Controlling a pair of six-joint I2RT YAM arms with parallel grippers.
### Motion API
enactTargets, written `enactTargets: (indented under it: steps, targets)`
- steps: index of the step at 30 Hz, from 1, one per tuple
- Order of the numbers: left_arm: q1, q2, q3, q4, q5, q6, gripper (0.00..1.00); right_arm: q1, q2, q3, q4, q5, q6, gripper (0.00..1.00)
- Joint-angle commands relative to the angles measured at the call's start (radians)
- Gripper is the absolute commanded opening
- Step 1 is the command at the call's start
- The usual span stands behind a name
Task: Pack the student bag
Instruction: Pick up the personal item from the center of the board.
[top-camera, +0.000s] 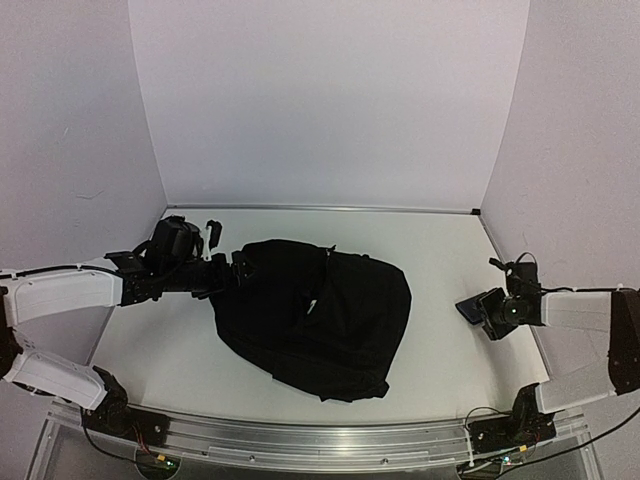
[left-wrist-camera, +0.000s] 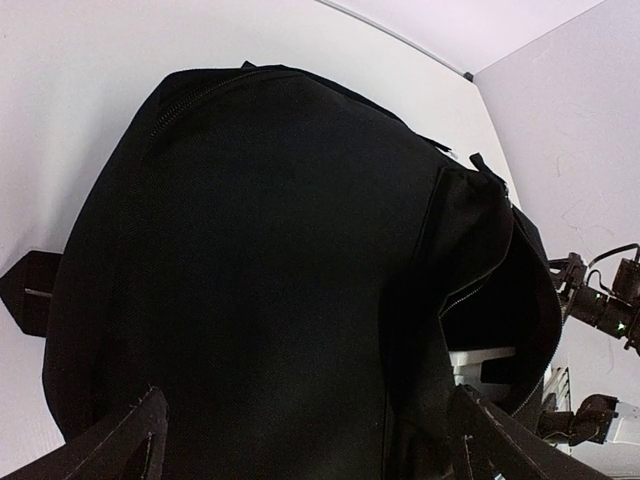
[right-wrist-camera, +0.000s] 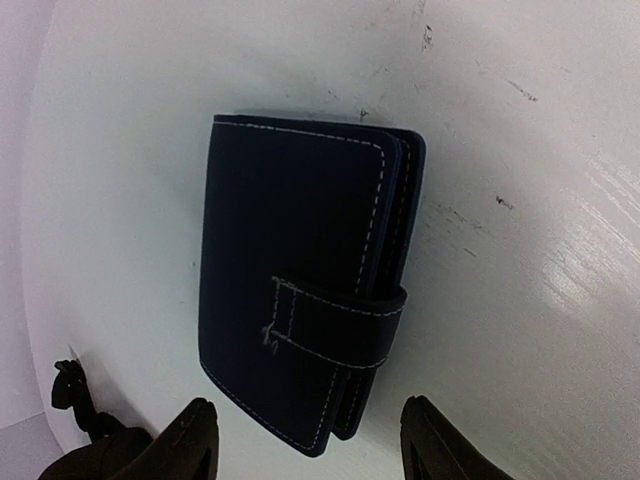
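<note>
The student bag (top-camera: 320, 320) is a large black backpack lying flat in the middle of the white table. In the left wrist view the student bag (left-wrist-camera: 270, 260) fills the frame, its zipper mouth gaping at the right with something white (left-wrist-camera: 482, 362) inside. My left gripper (top-camera: 228, 256) sits at the bag's left end; in the left wrist view it (left-wrist-camera: 300, 455) is open wide, with fabric between its fingers. A small dark blue wallet-like pouch (right-wrist-camera: 300, 290) lies on the table at the right. My right gripper (right-wrist-camera: 312, 450) is open, its fingertips either side of the pouch's near end, not touching.
White walls close the table in at the back and both sides. A metal rail (top-camera: 320, 440) runs along the near edge between the arm bases. The pouch (top-camera: 466, 309) lies close to the right wall, by the right gripper (top-camera: 480, 306).
</note>
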Motion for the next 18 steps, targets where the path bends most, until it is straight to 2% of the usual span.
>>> enactTargets:
  steps: [1, 6, 18]
  targets:
    - [0.006, -0.028, 0.005, 0.005, 0.008, -0.003, 0.97, -0.005, 0.010, -0.019, 0.111, -0.002, 0.031, 0.60]
    - [0.006, -0.029, 0.006, 0.003, 0.006, -0.014, 0.97, -0.006, 0.022, -0.048, 0.164, 0.017, 0.047, 0.54]
    - [0.007, -0.021, 0.029, -0.010, 0.018, -0.012, 0.97, -0.007, 0.057, -0.056, 0.195, 0.037, 0.063, 0.51]
